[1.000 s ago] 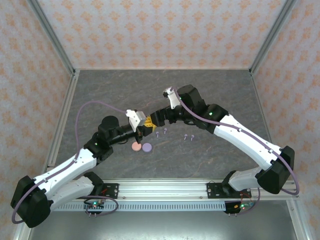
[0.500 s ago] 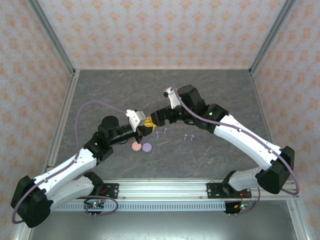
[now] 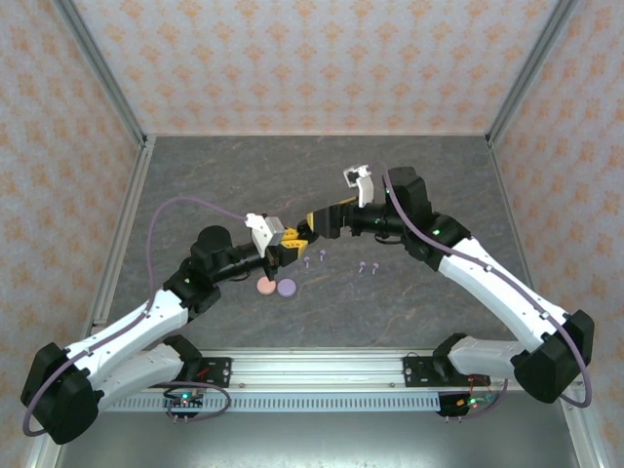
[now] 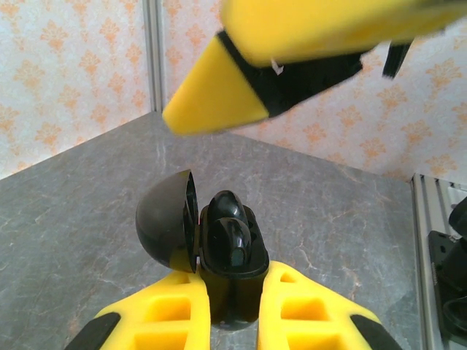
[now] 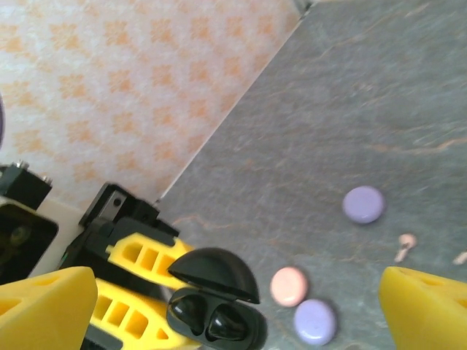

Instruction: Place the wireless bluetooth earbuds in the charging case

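In the overhead view, the left gripper (image 3: 291, 250) and the right gripper (image 3: 317, 224) met near the middle of the frame, above a grey, marbled table (image 3: 195, 175). Four tiny stemmed purple earbuds (image 3: 306, 261) lay in two pairs just right of centre. Below the grippers lay two flat round discs side by side, a pink disc (image 3: 264, 287) and a purple disc (image 3: 286, 288).

In the left wrist view, the left gripper's two ribbed yellow fingers (image 4: 175, 313) were closed firmly on a glossy black charging case (image 4: 232, 273) at lower centre. Its domed lid (image 4: 164, 227) was hinged open to the left. Two smooth black earbuds (image 4: 232, 244) sat in the case, one behind the other. A yellow, wedge-shaped fingertip of the right gripper crossed the top of the frame.

In the right wrist view, the right gripper's two fingers stood in the lower corners, spread wide apart and holding nothing. The open case lay between them at lower centre. Three discs lay to its right, one pink and two purple. Two pale earbuds lay near the right edge.
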{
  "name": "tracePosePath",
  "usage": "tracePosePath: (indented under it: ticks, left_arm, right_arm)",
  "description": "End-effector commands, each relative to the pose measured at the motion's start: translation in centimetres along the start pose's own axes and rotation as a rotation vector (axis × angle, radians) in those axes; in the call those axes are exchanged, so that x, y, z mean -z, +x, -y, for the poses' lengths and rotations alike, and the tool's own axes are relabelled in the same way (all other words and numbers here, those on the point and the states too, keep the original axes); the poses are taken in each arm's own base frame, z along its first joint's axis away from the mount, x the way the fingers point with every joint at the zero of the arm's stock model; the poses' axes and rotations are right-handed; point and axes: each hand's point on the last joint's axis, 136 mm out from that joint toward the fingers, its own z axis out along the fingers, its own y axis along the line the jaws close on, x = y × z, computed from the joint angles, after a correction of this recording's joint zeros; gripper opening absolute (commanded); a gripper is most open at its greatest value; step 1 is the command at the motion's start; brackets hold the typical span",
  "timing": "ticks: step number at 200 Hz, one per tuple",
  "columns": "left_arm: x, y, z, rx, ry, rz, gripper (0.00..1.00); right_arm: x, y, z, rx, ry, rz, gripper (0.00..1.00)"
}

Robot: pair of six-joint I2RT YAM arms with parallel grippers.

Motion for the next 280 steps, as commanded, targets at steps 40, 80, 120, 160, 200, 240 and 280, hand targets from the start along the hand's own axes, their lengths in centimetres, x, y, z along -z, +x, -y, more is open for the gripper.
tracePosePath:
  ticks: [40, 80, 120, 160, 200, 240, 280]
  left_arm:
    - [0.3, -2.8, 1.7, -0.018, 0.083, 0.077, 0.0]
    - [0.1, -2.5, 1.5, -0.015, 0.079, 0.059, 0.0]
    - [-0.1, -2.5, 1.4, -0.022, 0.071, 0.055, 0.0]
    - [-0.1, -2.6, 1.4, -0.023, 0.076, 0.058, 0.0]
    - [0.1, -2.6, 1.4, -0.027, 0.069, 0.058, 0.0]
    - [-0.1, -2.3, 1.3, -0.024, 0.071, 0.045, 0.0]
    - [-0.3, -2.2, 1.4, -0.019, 0.077, 0.038, 0.0]
  right_arm:
    - [-1.2, 0.0, -3.8, -0.023, -0.285, -0.036, 0.99]
    - [-0.9, -0.3, -5.2, -0.021, -0.361, -0.046, 0.9]
    - [-0.5, -0.1, -5.7, -0.018, -0.377, -0.067, 0.82]
    - [-1.0, 0.4, -3.6, -0.006, -0.242, -0.081, 0.87]
    - [-1.5, 1.4, -3.8, -0.037, -0.286, -0.143, 0.84]
    - [-0.4, 1.1, -5.6, -0.011, -0.351, -0.125, 0.76]
    - [0.8, -0.1, -6.5, 0.047, -0.353, -0.052, 0.75]
